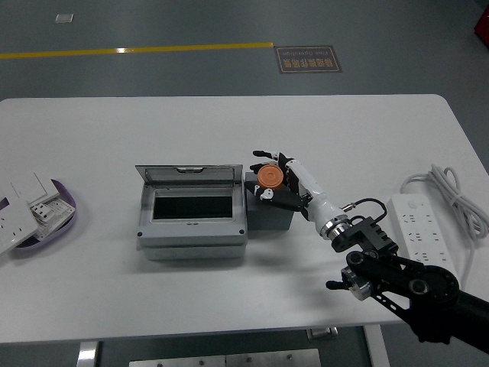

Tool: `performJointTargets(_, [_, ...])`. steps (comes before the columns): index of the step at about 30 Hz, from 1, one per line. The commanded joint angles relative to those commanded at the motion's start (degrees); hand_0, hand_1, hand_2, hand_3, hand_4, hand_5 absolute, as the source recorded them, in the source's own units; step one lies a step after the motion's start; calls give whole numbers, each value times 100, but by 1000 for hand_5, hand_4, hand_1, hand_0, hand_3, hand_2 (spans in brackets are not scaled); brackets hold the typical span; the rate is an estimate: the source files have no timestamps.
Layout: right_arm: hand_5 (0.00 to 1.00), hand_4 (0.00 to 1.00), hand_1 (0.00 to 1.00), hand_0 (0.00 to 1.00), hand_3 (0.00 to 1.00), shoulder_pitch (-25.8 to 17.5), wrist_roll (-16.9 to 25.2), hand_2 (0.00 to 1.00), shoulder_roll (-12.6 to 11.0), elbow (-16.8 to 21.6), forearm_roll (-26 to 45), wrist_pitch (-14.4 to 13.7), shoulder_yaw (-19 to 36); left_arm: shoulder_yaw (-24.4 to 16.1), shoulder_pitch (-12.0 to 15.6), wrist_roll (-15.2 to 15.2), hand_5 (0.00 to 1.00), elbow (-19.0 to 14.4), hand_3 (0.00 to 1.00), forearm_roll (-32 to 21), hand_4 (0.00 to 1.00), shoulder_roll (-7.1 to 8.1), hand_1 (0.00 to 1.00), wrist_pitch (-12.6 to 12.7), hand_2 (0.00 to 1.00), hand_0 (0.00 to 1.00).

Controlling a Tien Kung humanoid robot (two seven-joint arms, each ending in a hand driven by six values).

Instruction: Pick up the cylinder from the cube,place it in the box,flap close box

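I see my right robot hand (276, 182) closed around the upright orange cylinder (268, 178) atop the dark cube (269, 214); the open box (192, 206) lies just left, lid (189, 176) raised.

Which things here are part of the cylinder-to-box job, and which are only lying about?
Part of the job:
- orange cylinder, on the dark cube
- grey box, lid flap up
- right hand, fingers around the cylinder

Lying about:
- white power strip with coiled cable, at the right
- white socket plates on a purple tray, at the left
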Motion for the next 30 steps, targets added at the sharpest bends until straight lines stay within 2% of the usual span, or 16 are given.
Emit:
performJointTargets(1, [185,791,708,729,791,1,-1,693,0,-1,0,-3,0,-1,-1,0,218,-1,629,2,676,0,615,0,608,593])
performJointTargets(2, [166,731,688,662,775,2,-2,672,1,-3,-1,-8,0,-3,-2,-1,218,-2,629,5,676,1,615,-1,608,593])
performJointTargets(7, [166,731,688,662,775,18,-11,672,7,-24,-9,-52,-5,-20,-14,-4,218,-13,629,33,676,2,615,-5,608,593])
performJointTargets(8, [27,437,671,674,689,20,-13,637,7,-28,-9,-59,-7,-24,-16,-5,216,-15,629,38,679,2,615,-6,608,593])
performJointTargets(13, [27,437,671,674,689,31,-33,637,7,-42,-16,-60,-25,-21,-24,-10,216,-16,629,41,679,8,615,-8,608,593])
performJointTargets(14, [2,219,662,711,669,33,-40,616,8,-46,-16,-57,-33,-18,-26,-10,215,-15,629,40,679,9,615,-9,608,592])
performJointTargets(25, [2,231,658,707,662,54,-88,611,10,-58,-57,-71,-81,-22,-42,-22,216,-20,628,53,680,17,615,-18,608,592])
performJointTargets(26, [2,193,658,714,662,55,-93,607,11,-56,-66,-77,-82,-25,-43,-23,215,-21,627,56,680,19,614,-19,608,592])
performJointTargets(30, [2,193,658,714,662,59,-135,607,13,-39,-102,-91,-84,-39,-50,-28,215,-25,627,68,680,24,614,-21,608,592])
